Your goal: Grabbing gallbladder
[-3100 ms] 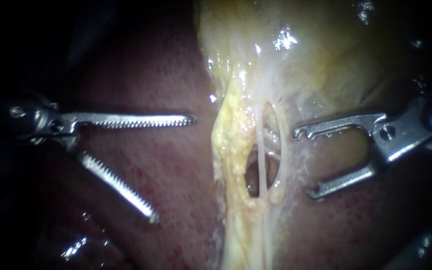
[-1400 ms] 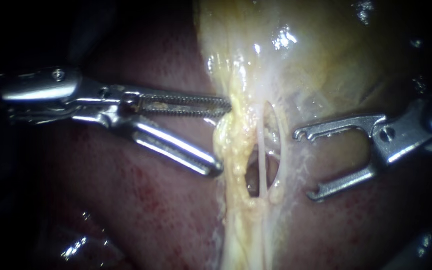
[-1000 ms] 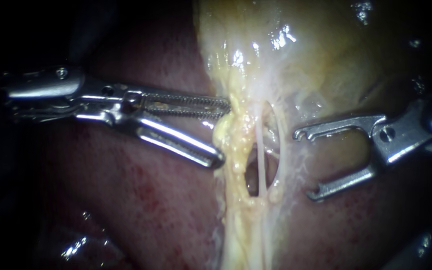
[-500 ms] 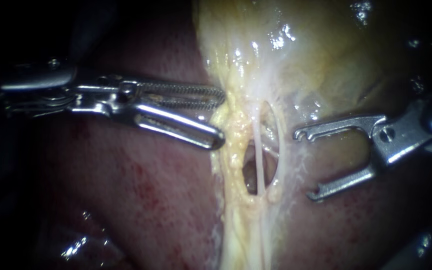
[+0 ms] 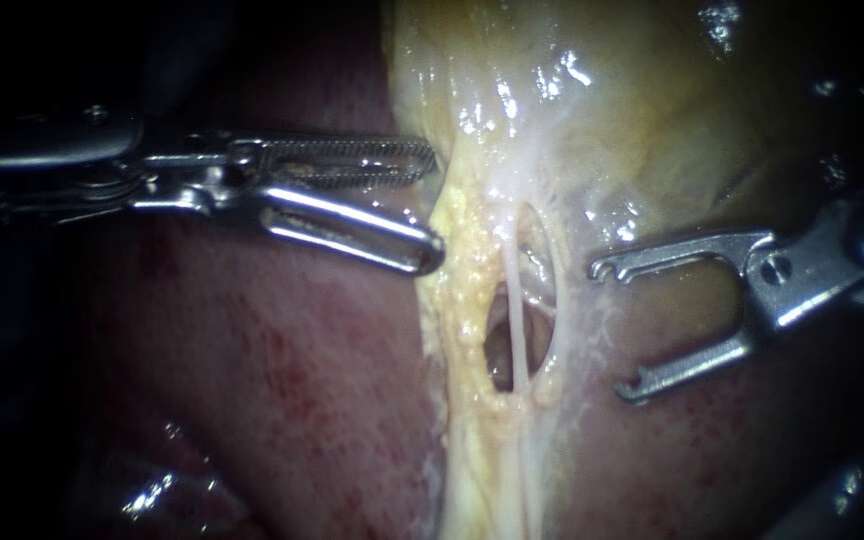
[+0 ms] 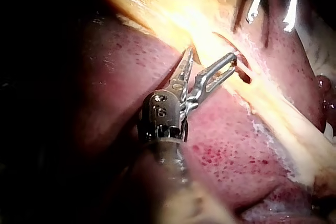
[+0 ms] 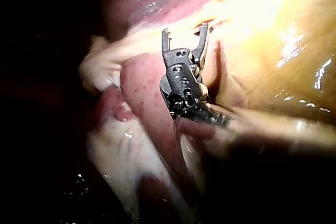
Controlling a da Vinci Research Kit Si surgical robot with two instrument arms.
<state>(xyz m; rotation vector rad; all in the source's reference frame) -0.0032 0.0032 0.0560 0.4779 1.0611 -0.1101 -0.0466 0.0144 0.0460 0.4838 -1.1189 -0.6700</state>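
At the tip of the left instrument [image 5: 434, 208]: the yellow fatty fringe [image 5: 462, 270] along the gallbladder [image 5: 642, 110], lying right against the jaw tips.
Left jaws: apart, with a gap between the toothed upper jaw and the smooth lower one; nothing is clamped.
Gallbladder: pale yellow and glistening, just ahead of and above the left jaws, not gripped.
Under the left instrument: dark red liver [image 5: 292, 400].
Tube [image 5: 515, 330]: thin and pale, crossing an oval window in the tissue between the two instruments' tips.
Right instrument [image 5: 612, 330]: jaws spread wide and empty, just beside the window, well apart from the left jaws.
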